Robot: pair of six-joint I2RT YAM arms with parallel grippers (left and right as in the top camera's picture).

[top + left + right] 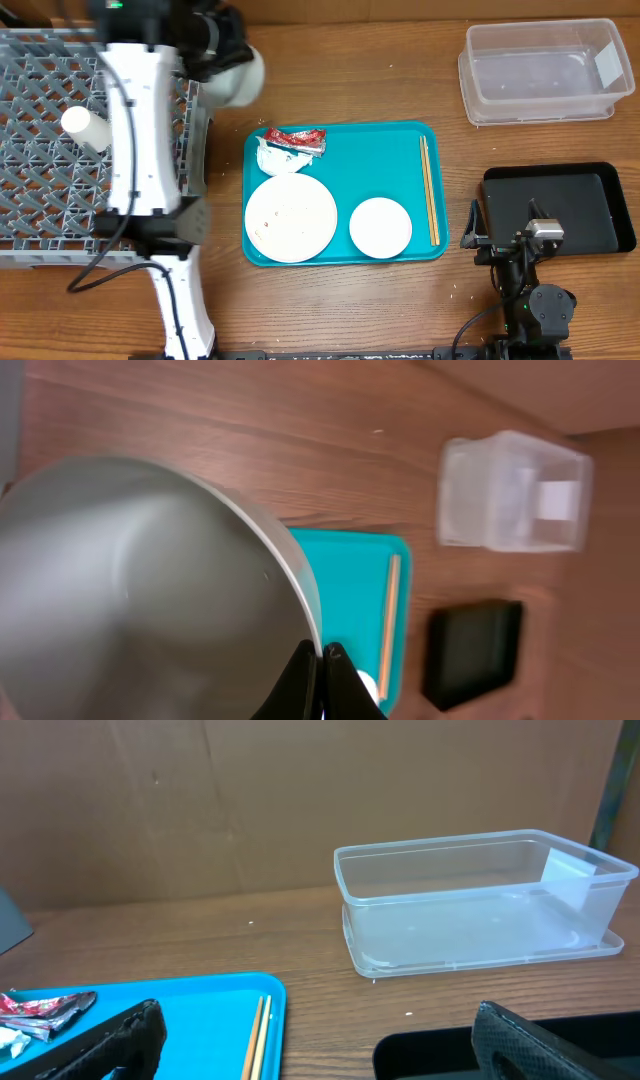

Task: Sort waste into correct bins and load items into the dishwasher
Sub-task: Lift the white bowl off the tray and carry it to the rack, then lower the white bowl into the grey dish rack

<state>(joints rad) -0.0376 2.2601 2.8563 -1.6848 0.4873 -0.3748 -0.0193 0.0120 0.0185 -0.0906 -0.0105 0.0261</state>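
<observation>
One grey bowl [150, 590] in left hand [322, 656], right hand [320, 1045] wide, one plate [290, 218], two chopsticks [429, 190]

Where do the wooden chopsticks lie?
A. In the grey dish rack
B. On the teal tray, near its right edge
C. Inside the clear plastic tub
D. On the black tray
B: in the overhead view the chopsticks lie lengthwise on the teal tray, close to its right edge, to the right of the small dish.
</observation>
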